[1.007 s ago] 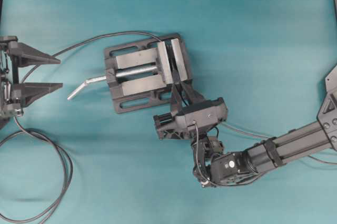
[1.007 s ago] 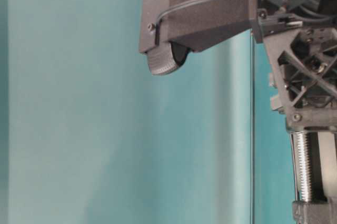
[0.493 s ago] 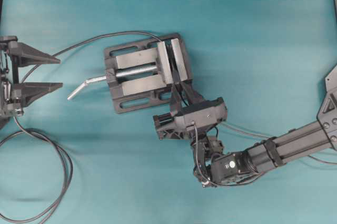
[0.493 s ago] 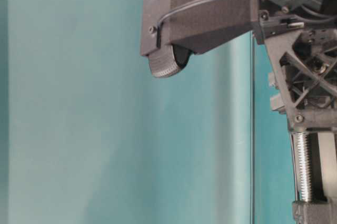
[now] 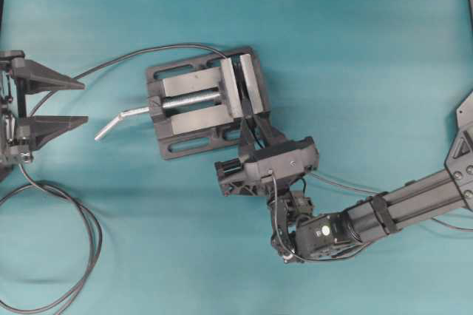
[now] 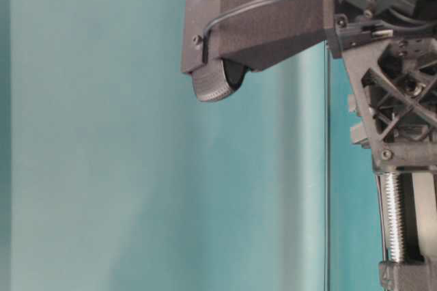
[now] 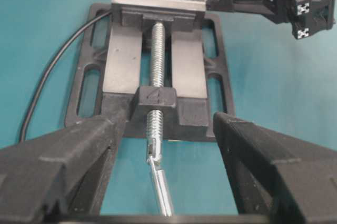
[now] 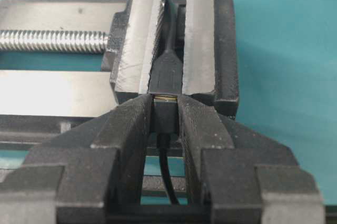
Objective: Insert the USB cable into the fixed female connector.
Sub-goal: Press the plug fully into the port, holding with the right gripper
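Where the dark grey metal vise (image 5: pixel 203 102) stands on the teal table (image 5: pixel 355 41), we take it as our landmark. Clamped between the vise's two steel cheeks sits the fixed female connector (image 8: pixel 167 75), a small black rectangular socket whose thin lead runs off behind it. Directly before the socket's mouth we see the USB cable (image 8: pixel 165 116), a thin black lead ending in a small black plug with a short metal tip; the tip meets the mouth, a bright sliver still showing. Our right gripper (image 8: pixel 166 111) has its jaws narrowed on the plug body, just outside the vise's cheeks. Our left gripper (image 7: pixel 163 176) hangs on the vise's handle side, jaws spread wide, holding nothing, the bent silver handle (image 7: pixel 160 182) between them.

We judge the plug light and rigid, its smooth casing apt to slip or tilt. Hold belongs on the flat sides of the body, never on the limp cable, which would merely buckle. The thin tip may jam if pushed askew.
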